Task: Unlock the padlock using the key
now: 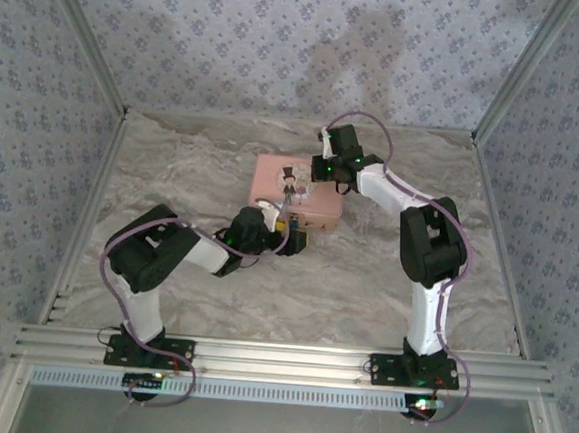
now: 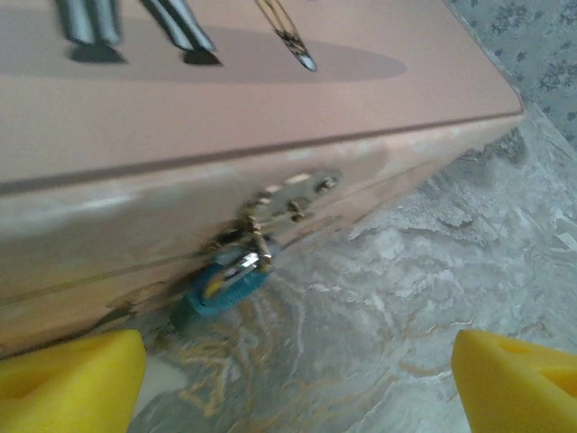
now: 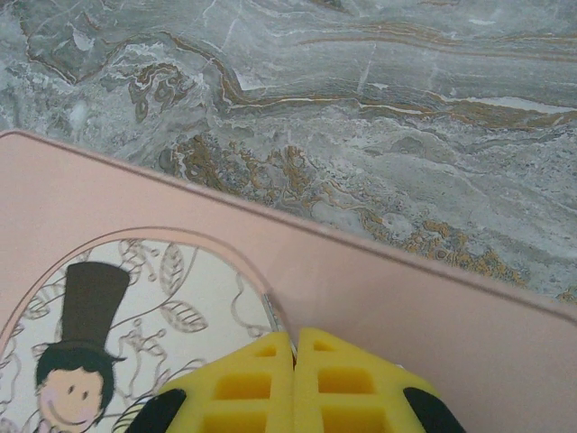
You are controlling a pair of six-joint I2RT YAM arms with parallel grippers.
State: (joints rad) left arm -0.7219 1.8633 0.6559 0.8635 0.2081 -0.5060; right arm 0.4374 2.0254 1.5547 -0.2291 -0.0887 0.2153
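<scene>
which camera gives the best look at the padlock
Left wrist: the padlock hangs close up, slightly blurred, on the front latch of the pink tin. From the top external view it is too small to pick out.

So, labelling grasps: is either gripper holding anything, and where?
Nothing. Left gripper open, short of the padlock; right gripper shut empty over the pink tin.

We log both arms (image 1: 156, 256): black joints, white link shells, lilac cables (image 1: 103, 262) looped along them, green LEDs (image 1: 328, 166), black bases (image 1: 149, 350); left hand (image 2: 297, 383) fingers (image 2: 72, 383) blocky yellow, right hand (image 3: 295, 361) fingers (image 3: 243, 388) yellow, gridded
</scene>
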